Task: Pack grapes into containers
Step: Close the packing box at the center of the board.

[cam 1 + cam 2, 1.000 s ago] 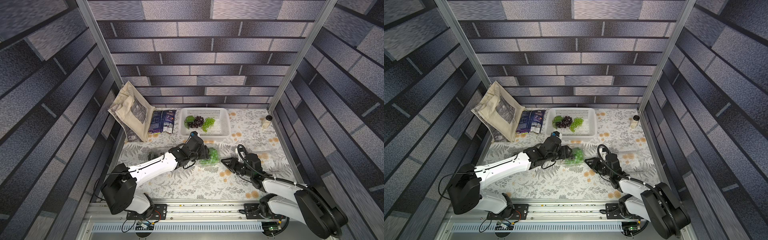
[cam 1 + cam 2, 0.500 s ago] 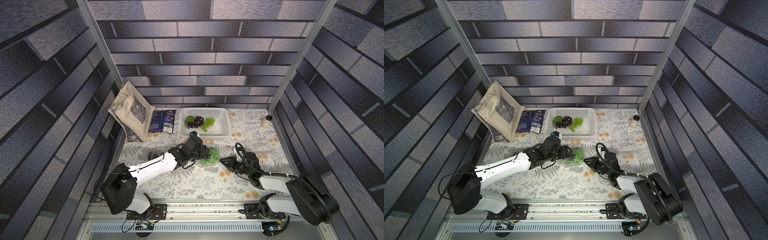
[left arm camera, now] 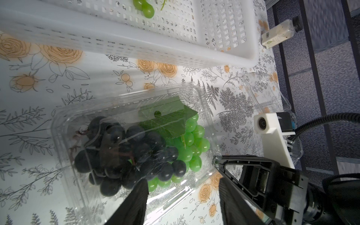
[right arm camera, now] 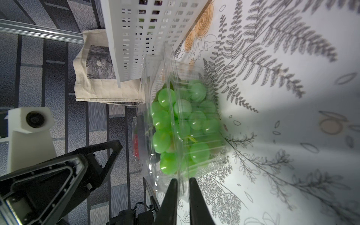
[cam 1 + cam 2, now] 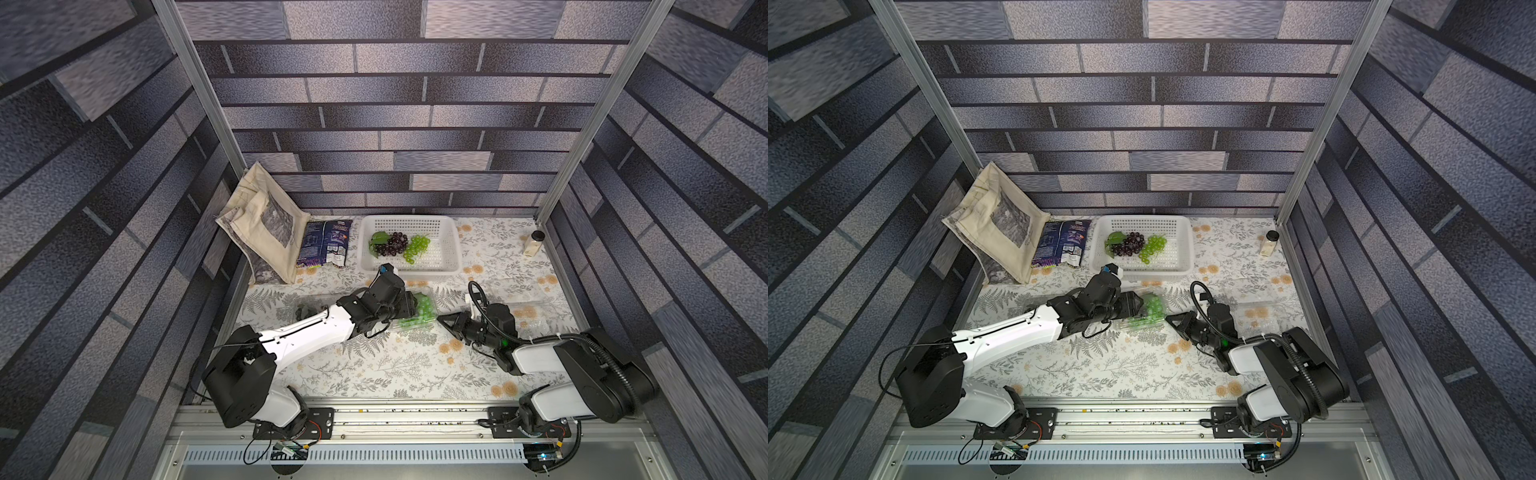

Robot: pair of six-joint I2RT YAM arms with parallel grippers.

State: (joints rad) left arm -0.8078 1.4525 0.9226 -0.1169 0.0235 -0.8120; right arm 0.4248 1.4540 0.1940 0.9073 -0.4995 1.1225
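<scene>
The clamshell punnet (image 3: 120, 101) is thin clear plastic: light, springy and slick, and it will dent or skate on the tablecloth if you squeeze its walls. Take it only by the stiff rim flange or press flat on the lid. The dark grapes (image 3: 124, 148) and green grapes (image 3: 191, 144) inside are hard, glossy and rounded, so they roll rather than crush.

The punnet lies on the table just in front of the white perforated basket (image 5: 451, 245), between your two arms. Your right gripper (image 4: 183, 180) has its fingers almost pressed together, pinching the rim flange at the end nearest it. Your left gripper (image 3: 181, 187) is spread and holds nothing; it sits over the opposite end, one finger above the lid and the other just off the corner.

The lid looks down over the fruit, though through the glare I cannot tell whether it has latched.
</scene>
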